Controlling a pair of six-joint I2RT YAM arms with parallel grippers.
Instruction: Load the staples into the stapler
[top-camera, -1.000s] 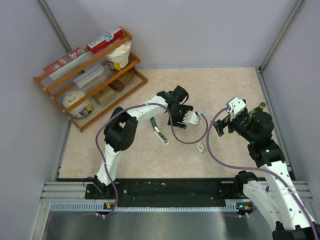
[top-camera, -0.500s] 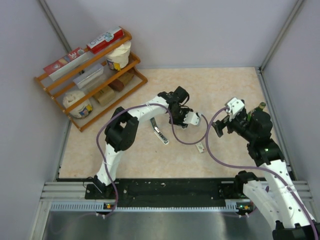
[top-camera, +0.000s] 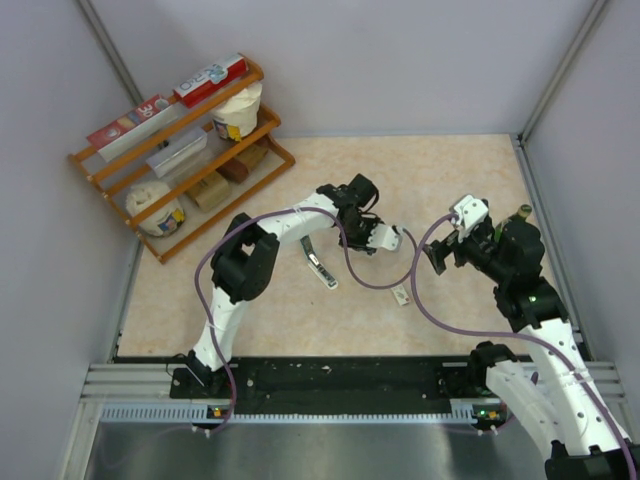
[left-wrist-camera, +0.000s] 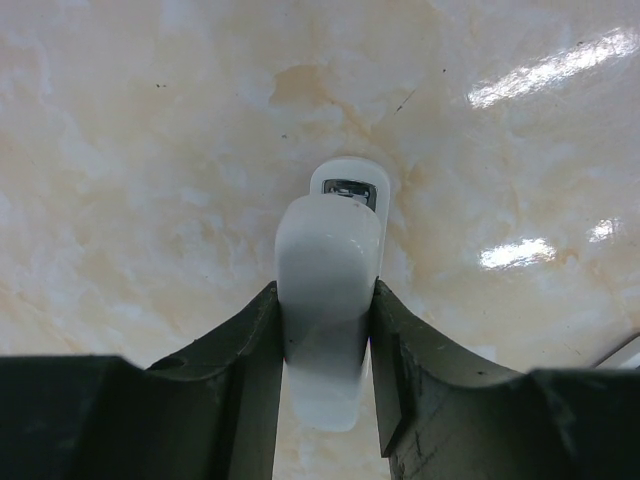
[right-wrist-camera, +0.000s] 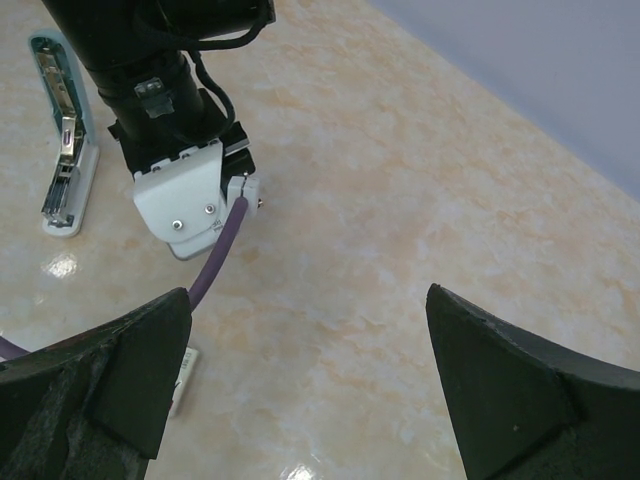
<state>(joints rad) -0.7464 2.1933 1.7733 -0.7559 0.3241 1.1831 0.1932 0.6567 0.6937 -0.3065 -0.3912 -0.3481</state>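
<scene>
A lab test cell: grey walls (top-camera: 400, 60) enclose the marbled table (top-camera: 430, 180).

Flat staples packet (top-camera: 402, 294) near open stapler (top-camera: 320, 265)

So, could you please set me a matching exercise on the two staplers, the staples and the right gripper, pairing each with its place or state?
Things:
1. white stapler
2. blue stapler
3. staples
4. right gripper

Places or states:
A. lying swung open on the table
B. open, holding nothing
C. clamped in the left gripper
D. small packet lying flat on the table

Pairs: 1-C, 2-A, 3-D, 4-B
</scene>
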